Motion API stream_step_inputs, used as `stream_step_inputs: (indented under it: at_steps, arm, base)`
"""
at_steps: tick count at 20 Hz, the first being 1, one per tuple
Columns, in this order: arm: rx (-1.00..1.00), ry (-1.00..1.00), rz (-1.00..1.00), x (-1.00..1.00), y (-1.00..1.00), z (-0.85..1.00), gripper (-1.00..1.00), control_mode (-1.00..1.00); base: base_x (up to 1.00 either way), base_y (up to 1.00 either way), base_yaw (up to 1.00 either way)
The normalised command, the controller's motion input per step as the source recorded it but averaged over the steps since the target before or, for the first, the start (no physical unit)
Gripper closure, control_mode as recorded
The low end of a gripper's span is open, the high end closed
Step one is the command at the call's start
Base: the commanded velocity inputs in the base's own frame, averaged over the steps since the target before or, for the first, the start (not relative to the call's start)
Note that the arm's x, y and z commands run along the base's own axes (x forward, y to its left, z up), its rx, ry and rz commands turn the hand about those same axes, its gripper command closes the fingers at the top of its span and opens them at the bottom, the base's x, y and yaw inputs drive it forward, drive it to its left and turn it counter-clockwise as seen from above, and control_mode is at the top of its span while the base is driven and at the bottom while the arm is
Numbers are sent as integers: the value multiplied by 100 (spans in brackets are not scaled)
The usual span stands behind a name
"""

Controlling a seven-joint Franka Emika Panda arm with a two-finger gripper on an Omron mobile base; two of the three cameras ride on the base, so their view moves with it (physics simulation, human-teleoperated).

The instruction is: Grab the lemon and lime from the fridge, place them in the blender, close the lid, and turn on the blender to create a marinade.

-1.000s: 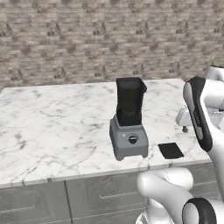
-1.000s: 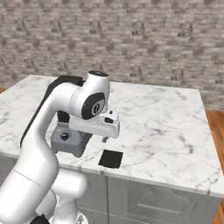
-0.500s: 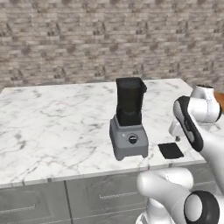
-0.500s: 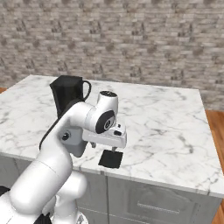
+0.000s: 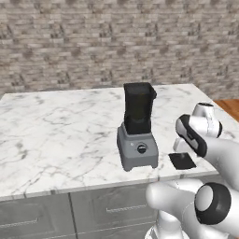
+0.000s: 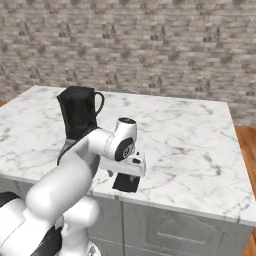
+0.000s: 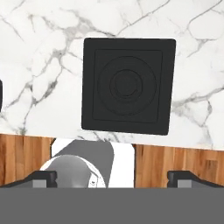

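The blender (image 5: 138,148) stands mid-counter, a grey base with a black knob under a tall black jar (image 6: 77,112) whose top is uncovered. The lid (image 7: 128,85), a flat black square, lies on the marble right of the blender (image 5: 182,160), close to the counter's front edge (image 6: 126,183). My gripper (image 7: 113,177) hangs just above the lid, pointing down, open wide with one fingertip (image 7: 43,176) on each side and nothing between them. The lemon and lime are hidden, and the fridge is out of view.
The white marble counter (image 5: 56,130) stretches wide to the left of the blender. A brick wall (image 5: 93,42) backs it. Grey drawers (image 6: 170,235) sit below the front edge, and wooden floor (image 5: 229,105) lies past the counter's right end.
The arm has folded down and the hand has dropped from about half the blender's height to just over the lid. The jaws stayed open; blender and lid have not moved.
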Motion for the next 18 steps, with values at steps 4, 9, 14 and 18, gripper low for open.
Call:
stream_step_inputs:
  at_steps: [4, 9, 14, 18]
  arm:
    - [-6, -5, 0, 33, 0, -42, -100, -100]
    - [-1, -1, 0, 28, 0, -21, -100, -100]
    - [0, -4, 0, 14, -5, -30, -100, -100]
    - [0, -3, 0, 16, -2, -19, -100, -100]
  base:
    - [0, 0, 0]
    - [0, 0, 0]
    - [0, 0, 0]
    - [0, 0, 0]
